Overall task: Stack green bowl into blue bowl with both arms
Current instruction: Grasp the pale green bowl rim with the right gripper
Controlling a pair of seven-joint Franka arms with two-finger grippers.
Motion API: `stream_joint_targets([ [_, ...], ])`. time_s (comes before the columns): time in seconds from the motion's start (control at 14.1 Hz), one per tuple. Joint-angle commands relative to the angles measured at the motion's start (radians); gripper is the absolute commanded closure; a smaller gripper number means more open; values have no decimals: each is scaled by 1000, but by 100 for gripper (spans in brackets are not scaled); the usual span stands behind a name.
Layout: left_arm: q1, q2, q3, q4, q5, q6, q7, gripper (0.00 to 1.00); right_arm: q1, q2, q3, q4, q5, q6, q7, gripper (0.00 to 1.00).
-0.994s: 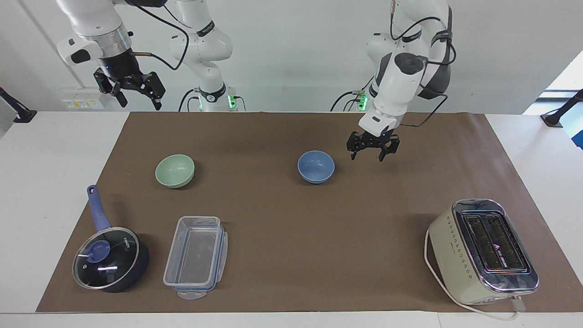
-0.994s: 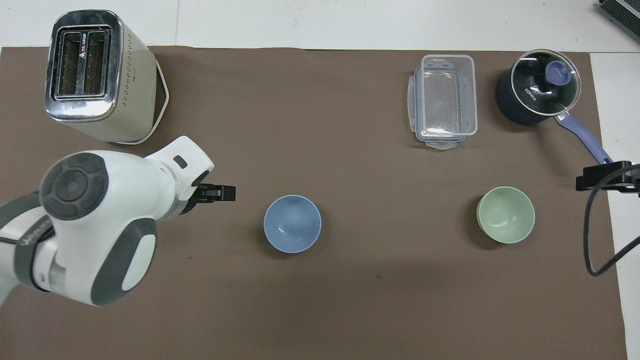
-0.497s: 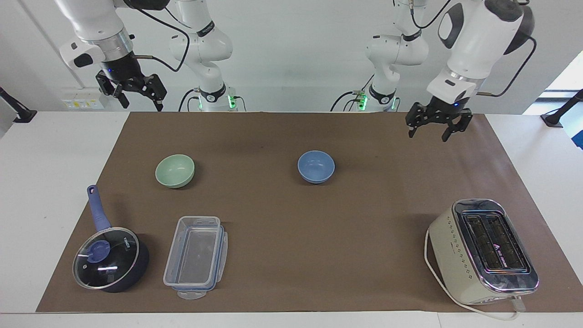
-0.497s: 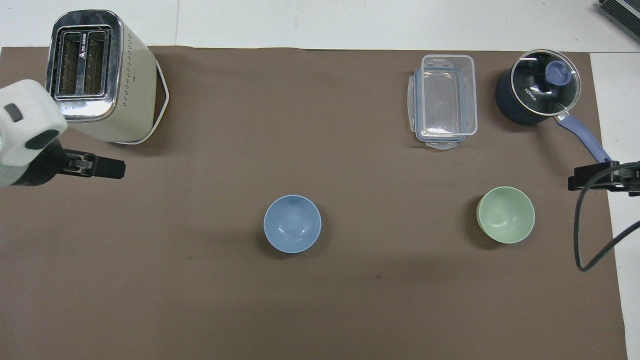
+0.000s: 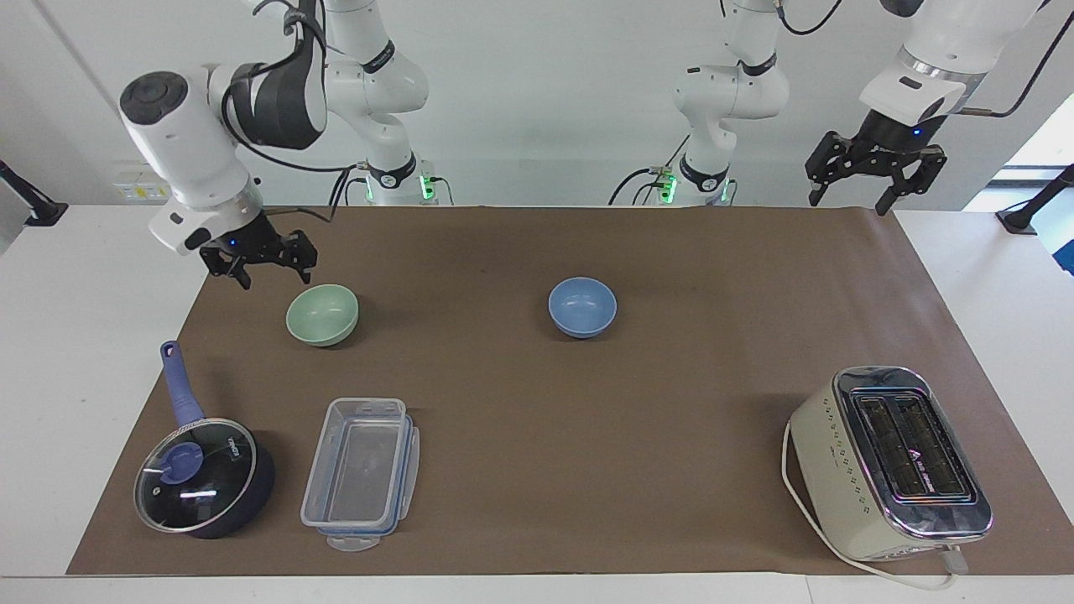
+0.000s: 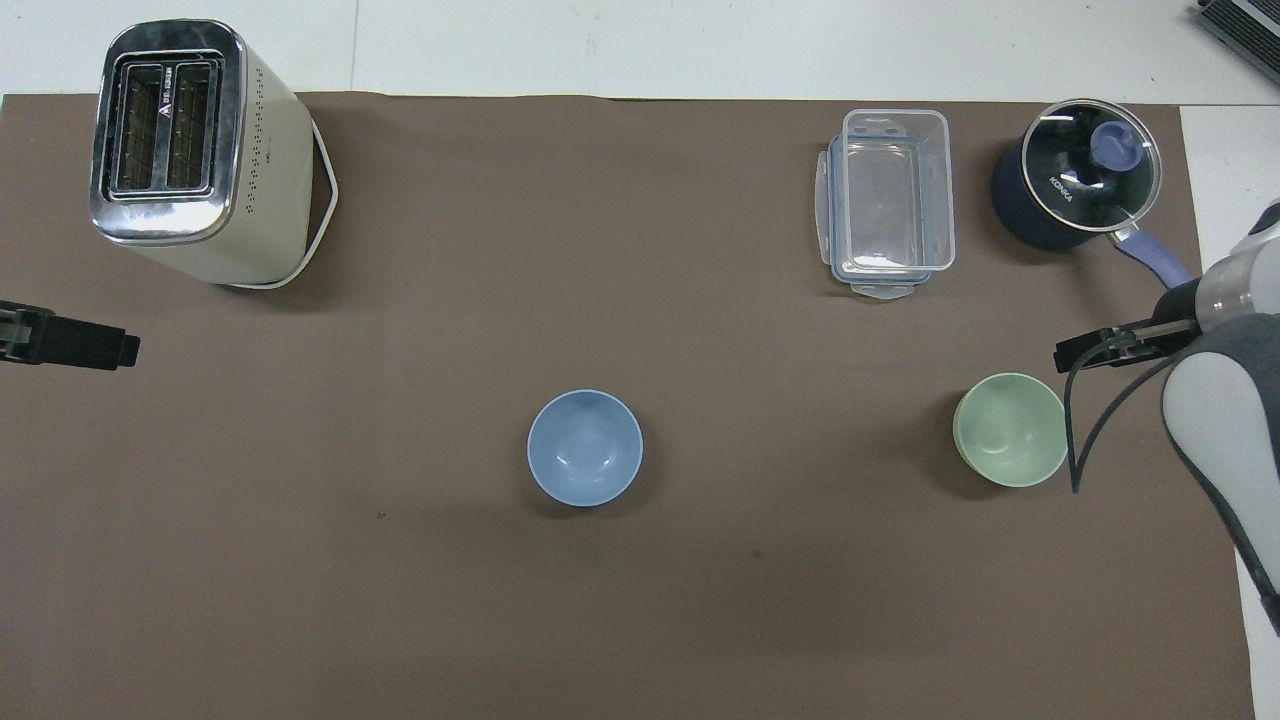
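From across the desk (image 5: 537,168), the green bowl (image 5: 322,314) sits upright on the brown mat toward the right arm's end, well apart from the blue bowl (image 5: 582,307) near the middle. The right gripper (image 5: 260,258) hangs just beside the green bowl, released, holding nothing. The left gripper (image 5: 873,168) waits high over the mat's corner, also released and empty. Both bowls look light, stiff and smooth-walled, probably slippery; I'd pinch the green one at its rim.

From overhead, the green bowl (image 6: 1010,430) shows an empty hollow, as does the blue bowl (image 6: 585,447). The right gripper (image 6: 1095,350) shows plainly, its arm coming in from the right edge; the left gripper (image 6: 70,345) is clipped by the edge.
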Motion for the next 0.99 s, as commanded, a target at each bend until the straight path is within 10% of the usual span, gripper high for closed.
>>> stream_joint_targets([
  [0.0, 12, 77, -7, 143, 17, -101, 15, 0, -26, 6, 9, -90, 4, 99, -89, 0],
  [0.92, 9, 35, -15, 79, 14, -102, 9, 0, -107, 20, 8, -345, 3, 301, -158, 0],
])
